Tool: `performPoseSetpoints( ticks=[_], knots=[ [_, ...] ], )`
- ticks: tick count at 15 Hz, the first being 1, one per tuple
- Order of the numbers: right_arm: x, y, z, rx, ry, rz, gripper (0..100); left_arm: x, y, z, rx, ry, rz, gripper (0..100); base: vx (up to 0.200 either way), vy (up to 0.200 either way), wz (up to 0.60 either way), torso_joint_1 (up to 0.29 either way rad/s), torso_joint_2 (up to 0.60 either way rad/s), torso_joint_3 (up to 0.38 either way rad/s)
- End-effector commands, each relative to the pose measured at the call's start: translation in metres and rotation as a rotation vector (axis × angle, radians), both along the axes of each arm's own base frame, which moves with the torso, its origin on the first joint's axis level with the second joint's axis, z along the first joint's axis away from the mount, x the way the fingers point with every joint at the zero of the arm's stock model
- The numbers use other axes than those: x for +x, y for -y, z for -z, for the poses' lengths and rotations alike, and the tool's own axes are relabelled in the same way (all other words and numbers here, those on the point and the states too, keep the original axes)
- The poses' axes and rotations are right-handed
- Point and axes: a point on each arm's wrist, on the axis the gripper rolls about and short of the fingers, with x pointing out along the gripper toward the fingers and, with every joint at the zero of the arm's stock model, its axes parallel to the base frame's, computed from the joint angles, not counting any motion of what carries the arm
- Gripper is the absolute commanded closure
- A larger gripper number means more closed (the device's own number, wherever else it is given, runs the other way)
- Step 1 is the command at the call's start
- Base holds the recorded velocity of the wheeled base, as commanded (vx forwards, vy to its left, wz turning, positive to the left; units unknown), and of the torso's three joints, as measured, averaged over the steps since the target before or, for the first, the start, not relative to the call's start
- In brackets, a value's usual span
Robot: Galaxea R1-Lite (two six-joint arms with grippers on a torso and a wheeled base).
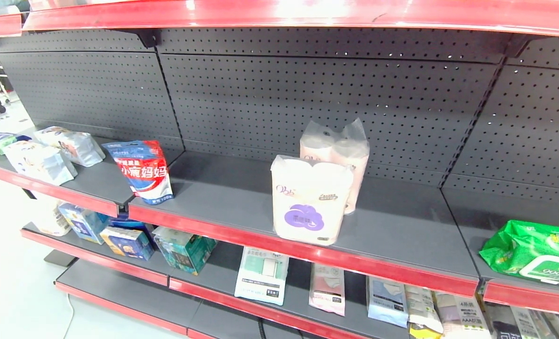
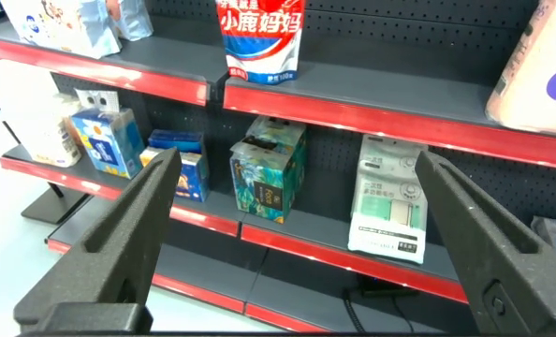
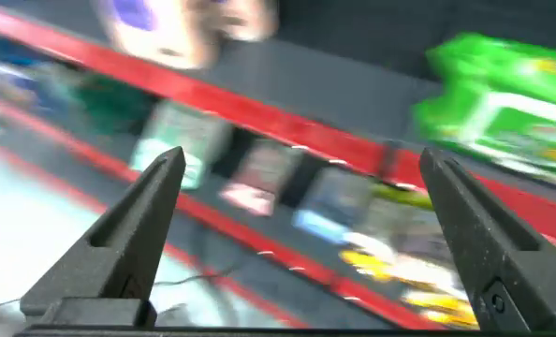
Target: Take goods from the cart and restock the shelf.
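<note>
The head view takes in the shelf point(image 1: 242, 197) broadly. On its middle board a tissue-roll pack point(image 1: 310, 202) stands upright at the front edge, with a second roll pack point(image 1: 340, 150) just behind it. A red-and-blue pouch point(image 1: 143, 169) stands upright near the front edge further left, and a green wipes pack point(image 1: 533, 252) lies flat in the next bay toward the right end.

The left wrist view looks lower, at the board beneath, where a teal box point(image 2: 269, 168) stands under the pouch with a white flat pack point(image 2: 387, 197) beside it. The left claw point(image 2: 297, 253) is held in front of that lower board, its fingers spread wide with nothing between them. The right claw point(image 3: 297, 243) faces the shelf's right part below the wipes pack, fingers likewise apart and empty.
</note>
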Motion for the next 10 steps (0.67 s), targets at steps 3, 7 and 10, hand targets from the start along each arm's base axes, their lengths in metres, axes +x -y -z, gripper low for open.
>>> performPoseSetpoints(
  ticks=[3, 7, 10],
  knots=[
    [0.0067, 0.0043, 0.0163, 0.137, 0.057, 0.196, 0, 0.0000, 0.0000, 0.0000, 0.002, 0.000, -0.001, 0, 0.000, 0.000, 0.00, 0.000, 0.00, 0.000],
    [0.0065, 0.0007, 0.0224, 0.075, -0.008, 0.027, 0, 0.0000, 0.0000, 0.0000, 0.009, 0.000, 0.001, 0, 0.000, 0.000, 0.00, 0.000, 0.00, 0.000],
    [0.0053, -0.0015, 0.0228, 0.077, 0.016, 0.178, 0, 0.0000, 0.0001, -0.0001, 0.014, 0.001, 0.002, 0, 0.000, 0.000, 0.00, 0.000, 0.00, 0.000]
  ],
)
